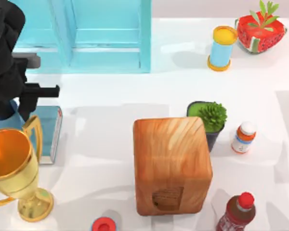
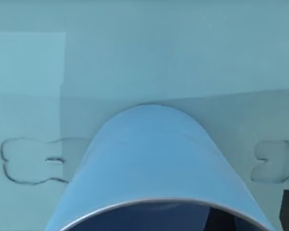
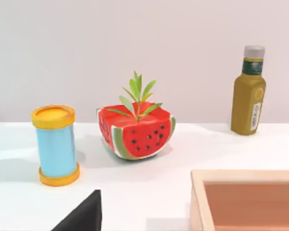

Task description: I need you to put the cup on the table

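The left gripper [image 1: 19, 108] sits at the table's left edge, over the book [image 1: 50, 130], and the left wrist view has the cup [image 2: 154, 163] right under the camera, its rim toward the lens and the book's teal cover behind it. In the top view a sliver of blue [image 1: 7, 115] peeks from under the arm. I judge the cup is in the fingers, though I cannot tell how tightly they are clenched.

The risk: the trophy [image 1: 14, 168] stands just beside the gripper, so swinging toward open table [image 1: 101, 144] could clip its handle and topple it. Letting go too soon would leave the cup on the book. Free white surface lies between gripper and block [image 1: 171, 163]; the cabinet [image 1: 91, 36] closes off the far side. The right arm is parked, facing the can [image 3: 55, 144].
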Robot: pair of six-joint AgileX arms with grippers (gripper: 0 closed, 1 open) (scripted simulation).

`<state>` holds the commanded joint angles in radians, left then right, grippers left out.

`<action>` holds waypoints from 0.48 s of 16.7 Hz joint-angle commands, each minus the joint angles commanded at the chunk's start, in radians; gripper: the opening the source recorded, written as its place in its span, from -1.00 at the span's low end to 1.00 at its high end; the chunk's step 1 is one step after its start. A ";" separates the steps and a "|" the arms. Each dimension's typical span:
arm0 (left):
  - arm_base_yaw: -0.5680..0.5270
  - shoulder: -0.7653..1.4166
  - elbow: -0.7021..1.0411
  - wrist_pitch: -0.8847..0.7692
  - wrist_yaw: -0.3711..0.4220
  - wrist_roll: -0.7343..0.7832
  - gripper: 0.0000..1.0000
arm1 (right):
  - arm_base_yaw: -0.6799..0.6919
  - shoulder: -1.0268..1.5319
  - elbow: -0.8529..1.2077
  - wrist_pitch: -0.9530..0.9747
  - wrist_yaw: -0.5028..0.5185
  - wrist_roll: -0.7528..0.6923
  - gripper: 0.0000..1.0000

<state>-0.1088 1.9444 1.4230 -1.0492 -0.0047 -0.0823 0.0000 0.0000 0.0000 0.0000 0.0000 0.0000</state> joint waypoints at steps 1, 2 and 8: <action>0.000 0.000 0.000 0.000 0.000 0.000 -0.96 | 0.000 0.000 0.000 0.000 0.000 0.000 1.00; 0.000 0.000 0.000 0.000 0.000 0.000 -1.00 | 0.000 0.000 0.000 0.000 0.000 0.000 1.00; 0.000 0.000 0.000 0.000 0.000 0.000 -1.00 | 0.000 0.000 0.000 0.000 0.000 0.000 1.00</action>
<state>-0.1088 1.9444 1.4230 -1.0492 -0.0047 -0.0823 0.0000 0.0000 0.0000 0.0000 0.0000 0.0000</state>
